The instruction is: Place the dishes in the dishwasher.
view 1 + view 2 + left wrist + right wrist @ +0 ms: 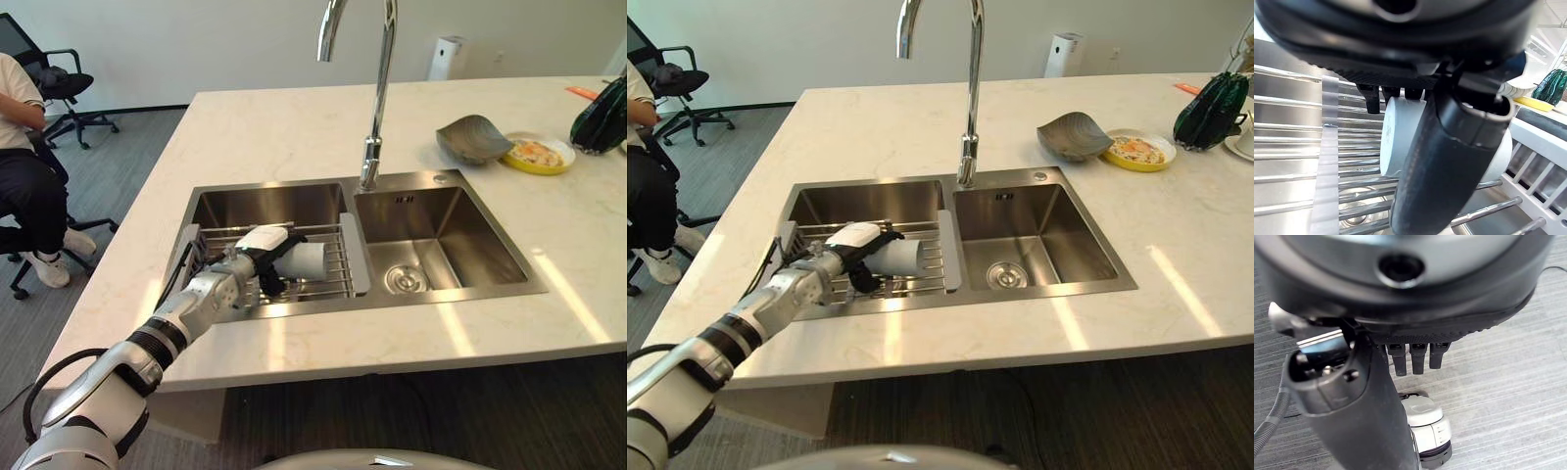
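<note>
Left eye view: the left hand [257,262] is open around a white cup [302,260] lying on the wire rack [338,274] in the left sink basin [265,203], likely light, rigid, slippery, best gripped around its body.

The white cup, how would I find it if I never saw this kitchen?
Look at the steel double sink in the pale counter, then the wire rack across its left basin. The white cup lies on its side there, with the robot's left hand open around it. It's the only dish in the sink.
</note>
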You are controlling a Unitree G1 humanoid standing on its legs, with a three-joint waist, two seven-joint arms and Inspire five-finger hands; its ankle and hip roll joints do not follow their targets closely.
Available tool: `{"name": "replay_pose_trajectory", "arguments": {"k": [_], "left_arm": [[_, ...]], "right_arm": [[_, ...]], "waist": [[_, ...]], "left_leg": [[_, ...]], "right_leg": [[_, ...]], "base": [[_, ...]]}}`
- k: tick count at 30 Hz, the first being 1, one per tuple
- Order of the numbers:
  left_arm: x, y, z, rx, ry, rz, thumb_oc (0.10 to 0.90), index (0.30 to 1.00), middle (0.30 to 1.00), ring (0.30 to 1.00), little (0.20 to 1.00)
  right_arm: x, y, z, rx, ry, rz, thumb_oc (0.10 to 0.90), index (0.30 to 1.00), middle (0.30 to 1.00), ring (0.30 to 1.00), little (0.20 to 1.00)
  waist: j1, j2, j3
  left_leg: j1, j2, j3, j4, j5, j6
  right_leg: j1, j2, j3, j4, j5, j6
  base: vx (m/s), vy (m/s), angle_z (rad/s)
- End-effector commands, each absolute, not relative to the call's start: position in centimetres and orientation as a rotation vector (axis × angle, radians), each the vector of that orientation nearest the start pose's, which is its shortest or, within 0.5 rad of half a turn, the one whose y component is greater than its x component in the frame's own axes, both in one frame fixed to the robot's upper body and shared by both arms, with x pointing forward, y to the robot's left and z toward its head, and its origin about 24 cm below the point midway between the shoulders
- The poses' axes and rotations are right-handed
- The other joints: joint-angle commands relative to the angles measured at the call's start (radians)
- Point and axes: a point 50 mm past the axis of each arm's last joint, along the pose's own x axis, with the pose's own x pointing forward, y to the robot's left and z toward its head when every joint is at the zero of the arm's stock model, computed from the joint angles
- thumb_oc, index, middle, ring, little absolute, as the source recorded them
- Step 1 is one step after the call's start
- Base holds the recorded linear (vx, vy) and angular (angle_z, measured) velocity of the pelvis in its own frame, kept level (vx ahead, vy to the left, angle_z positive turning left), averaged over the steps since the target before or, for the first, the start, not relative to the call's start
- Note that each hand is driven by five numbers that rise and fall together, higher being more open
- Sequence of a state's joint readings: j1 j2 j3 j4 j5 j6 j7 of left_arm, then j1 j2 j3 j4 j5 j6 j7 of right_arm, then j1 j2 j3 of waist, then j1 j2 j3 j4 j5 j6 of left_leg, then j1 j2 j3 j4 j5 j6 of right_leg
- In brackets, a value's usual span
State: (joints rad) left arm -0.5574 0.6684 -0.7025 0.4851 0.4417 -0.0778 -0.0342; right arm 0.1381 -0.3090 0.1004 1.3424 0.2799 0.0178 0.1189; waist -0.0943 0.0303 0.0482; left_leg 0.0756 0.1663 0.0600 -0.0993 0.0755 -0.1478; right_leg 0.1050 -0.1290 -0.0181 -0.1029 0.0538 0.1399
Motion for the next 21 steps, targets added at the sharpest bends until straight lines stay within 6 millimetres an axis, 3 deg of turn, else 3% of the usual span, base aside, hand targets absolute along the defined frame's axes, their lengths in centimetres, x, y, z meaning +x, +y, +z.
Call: {"name": "replay_pose_trajectory", "arguments": {"k": [1, 2, 13, 21], "left_arm": [[36.8, 16.7, 11.7, 1.44, -0.18, -0.369, 0.42, 0.331, 0.331, 0.331, 0.331], [36.9, 16.6, 11.6, 1.443, -0.18, -0.371, 0.4, 0.3, 0.3, 0.3, 0.3], [37.1, 16.2, 11.1, 1.481, -0.165, -0.388, 0.4, 0.3, 0.3, 0.3, 0.3], [36.2, 17.0, 13.5, 1.423, -0.318, -0.293, 0.4, 0.3, 0.3, 0.3, 0.3]], "right_arm": [[1.7, -28.0, -15.8, -0.022, 1.409, -0.293, 0.8, 0.9, 0.9, 0.9, 0.9], [1.8, -28.0, -15.8, -0.023, 1.409, -0.294, 0.8, 0.9, 0.9, 0.9, 0.9], [2.1, -28.0, -15.8, -0.03, 1.404, -0.293, 0.8, 0.9, 0.9, 0.9, 0.9], [1.8, -27.6, -16.0, -0.015, 1.401, -0.286, 0.8, 0.9, 0.9, 0.9, 0.9]], "waist": [[0.004, 0.002, 0.021], [0.003, 0.003, 0.02], [-0.003, 0.004, 0.023], [0.011, -0.001, 0.025]], "left_leg": [[0.048, -0.028, -0.024, 0.012, -0.105, 0.032], [0.049, -0.029, -0.024, 0.012, -0.105, 0.032], [0.046, -0.029, -0.02, 0.012, -0.106, 0.033], [0.041, -0.024, -0.024, 0.012, -0.101, 0.028]], "right_leg": [[-0.042, -0.033, -0.038, 0.016, -0.031, 0.079], [-0.042, -0.033, -0.039, 0.016, -0.031, 0.079], [-0.044, -0.034, -0.04, 0.016, -0.03, 0.081], [-0.047, -0.027, -0.035, 0.016, -0.032, 0.078]], "base": [[0.0, 0.0, 0.0], [0.0, 0.0, 0.0], [0.0, 0.0, 0.0], [0.0, -0.017, 0.0]]}}
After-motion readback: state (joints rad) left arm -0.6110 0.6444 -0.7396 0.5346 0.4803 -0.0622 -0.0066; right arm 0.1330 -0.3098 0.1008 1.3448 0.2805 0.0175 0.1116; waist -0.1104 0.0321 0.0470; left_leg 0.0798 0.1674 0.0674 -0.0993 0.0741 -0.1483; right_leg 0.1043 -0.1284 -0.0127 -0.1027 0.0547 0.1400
